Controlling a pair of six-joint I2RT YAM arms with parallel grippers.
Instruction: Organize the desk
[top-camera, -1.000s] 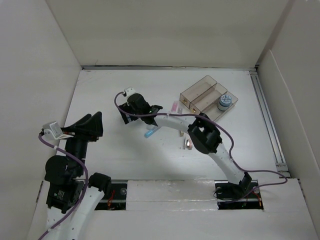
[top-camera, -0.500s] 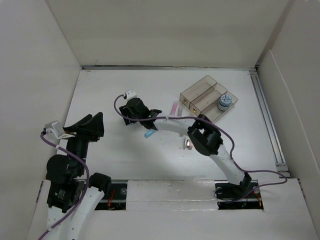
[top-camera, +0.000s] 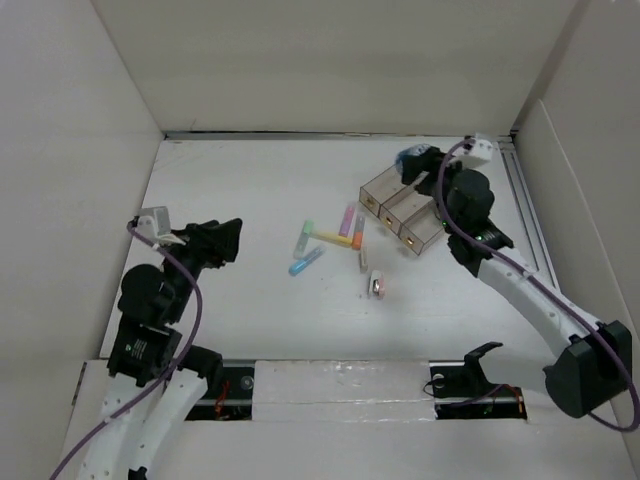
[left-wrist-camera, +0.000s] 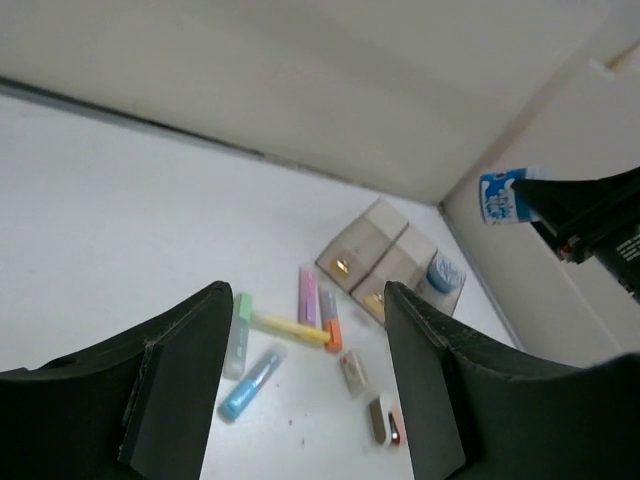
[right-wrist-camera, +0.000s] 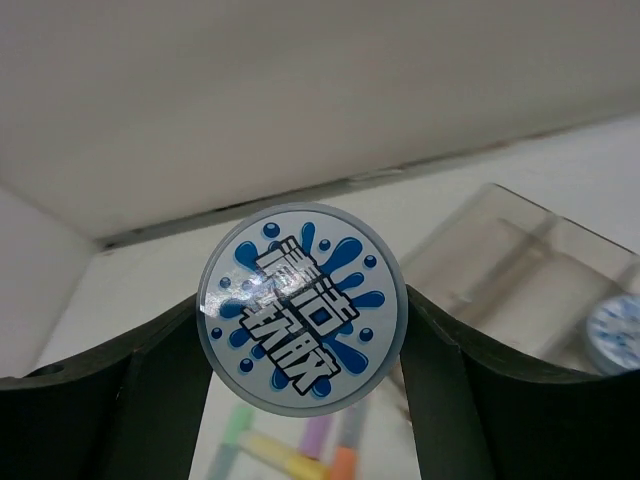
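Right gripper (right-wrist-camera: 302, 335): jaws closed on the sides of a round tub (right-wrist-camera: 302, 309) with a blue splash-print lid, held up off the desk (top-camera: 230, 190) by the far corner of the clear tray (top-camera: 388, 178). A second tub (left-wrist-camera: 441, 272) sat in the tray's right-hand compartment (in the top view the arm hid it).

Left gripper (left-wrist-camera: 300, 400): jaws wide apart, nothing between them, above the desk's left side.

The desk filled the floor between the white wall panels (top-camera: 330, 60), beyond the arm bases. Loose at its centre were green (top-camera: 305, 236), yellow (top-camera: 330, 238), pink (top-camera: 347, 218), orange (top-camera: 358, 232) and blue (top-camera: 306, 262) markers. Two small items (top-camera: 378, 284) lay just nearer; too small to identify.
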